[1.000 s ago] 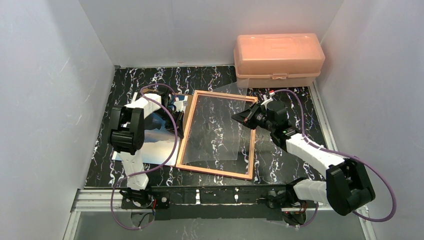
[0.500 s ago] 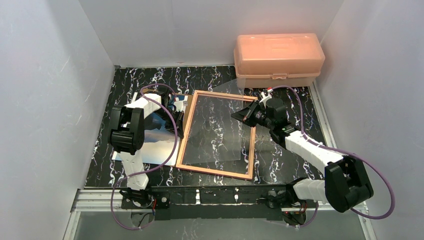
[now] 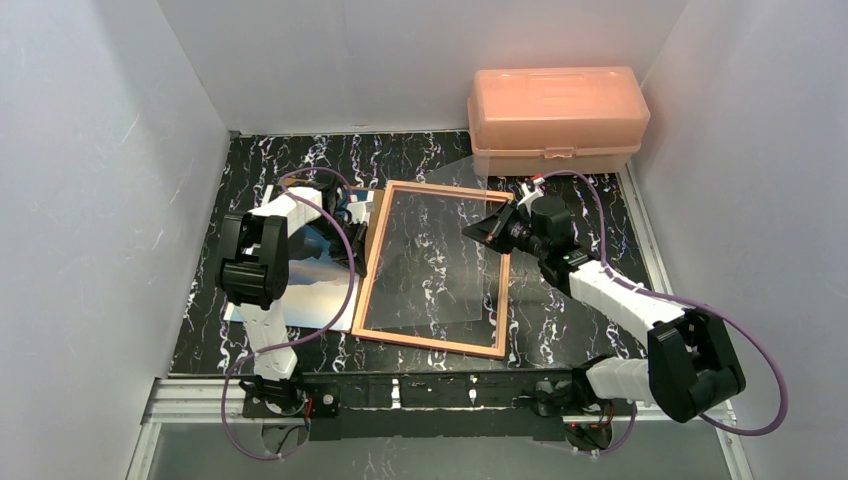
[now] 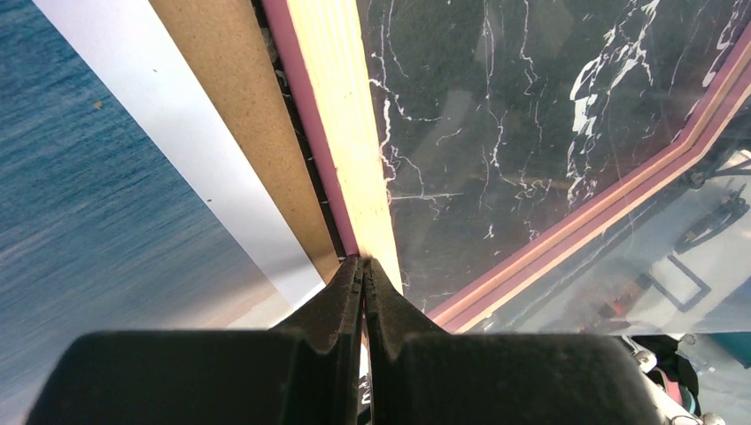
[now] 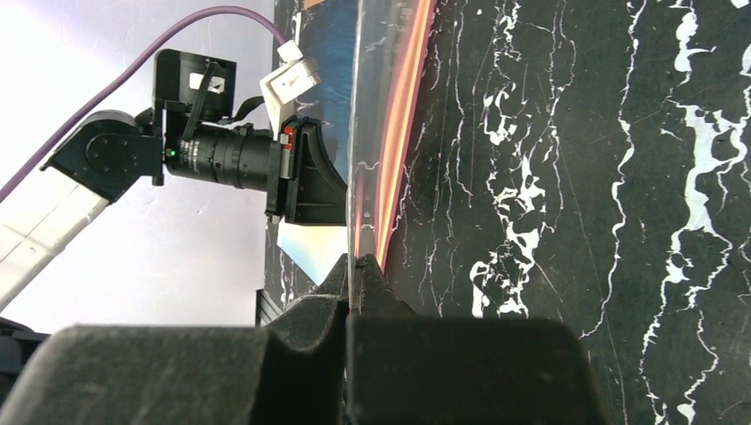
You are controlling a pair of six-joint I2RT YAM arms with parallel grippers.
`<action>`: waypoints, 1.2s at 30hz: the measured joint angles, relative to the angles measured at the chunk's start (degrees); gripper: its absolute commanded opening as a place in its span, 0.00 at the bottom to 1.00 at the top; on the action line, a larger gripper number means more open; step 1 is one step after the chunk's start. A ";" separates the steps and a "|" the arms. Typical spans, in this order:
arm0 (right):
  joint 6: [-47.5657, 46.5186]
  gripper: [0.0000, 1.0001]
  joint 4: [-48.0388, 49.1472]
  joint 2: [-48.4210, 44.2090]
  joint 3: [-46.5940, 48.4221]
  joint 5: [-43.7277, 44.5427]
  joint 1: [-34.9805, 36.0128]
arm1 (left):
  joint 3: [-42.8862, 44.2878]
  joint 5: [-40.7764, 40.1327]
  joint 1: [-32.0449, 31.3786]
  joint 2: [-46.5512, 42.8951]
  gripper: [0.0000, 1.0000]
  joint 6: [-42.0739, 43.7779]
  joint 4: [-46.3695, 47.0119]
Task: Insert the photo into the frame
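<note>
As seen from above, the frame point(image 3: 428, 344) lies tan side up mid-table, with the photo point(image 3: 315, 295) just left of it and a peach plastic box point(image 3: 555, 115) at the far right. From the left wrist, the left gripper point(image 4: 363, 270) has its fingers pressed together at the frame's left rail, beside a brown backing board point(image 4: 235, 124). From the right wrist, the right gripper point(image 5: 359, 266) is clamped on the edge of the clear pane point(image 5: 359, 133).
</note>
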 measured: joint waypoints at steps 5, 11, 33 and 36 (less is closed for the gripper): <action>-1.01 0.01 0.02 1.33 0.00 0.20 -0.28 | 0.04 -0.22 0.35 -0.02 0.00 0.09 -0.28; -1.75 0.01 -0.11 2.14 0.02 0.81 -0.31 | 0.31 -0.76 0.39 -0.02 0.00 0.33 -0.85; -6.91 0.01 -0.20 3.34 0.66 0.79 -0.31 | 0.57 -1.42 0.39 -0.02 0.00 0.96 -1.38; -7.15 0.01 -0.20 3.43 0.66 0.85 -0.31 | 0.59 -1.42 0.39 -0.02 0.00 1.09 -1.42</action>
